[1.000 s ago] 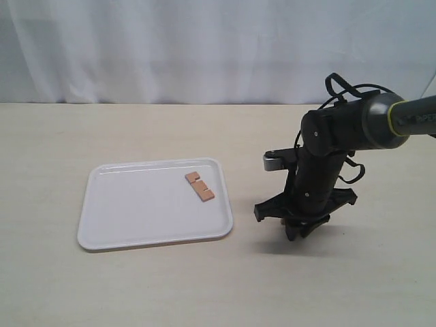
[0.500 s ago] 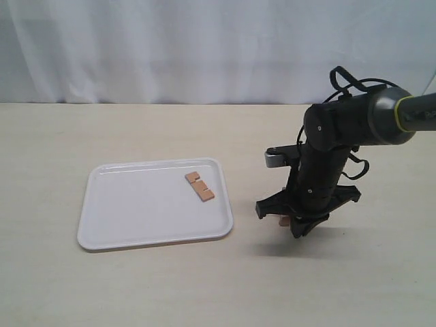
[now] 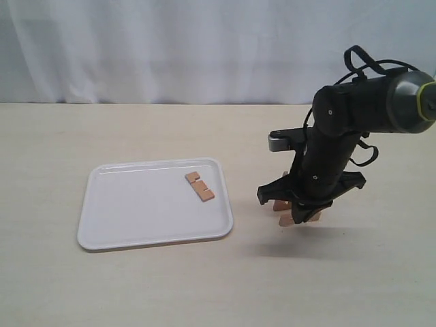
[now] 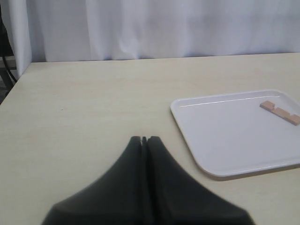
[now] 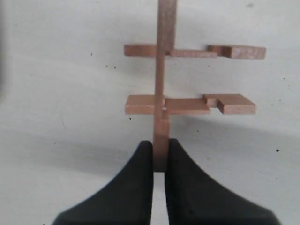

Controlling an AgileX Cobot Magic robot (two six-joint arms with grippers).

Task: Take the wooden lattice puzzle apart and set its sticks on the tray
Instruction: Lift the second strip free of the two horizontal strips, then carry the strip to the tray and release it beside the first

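One wooden stick [image 5: 161, 105] hangs pinched in the right tool [image 5: 159, 151].

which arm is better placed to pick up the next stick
Probably right: the right gripper is shut on one wooden stick, holding it in the air just above the other two, while the left gripper is shut, empty and far from them.

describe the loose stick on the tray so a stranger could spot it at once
Find the big white tray on the left of the exterior view; near its far right corner one short reddish-brown stick lies flat. It lies alone, while one other stick is gripped by the right claw and two stand on the table, off the tray.
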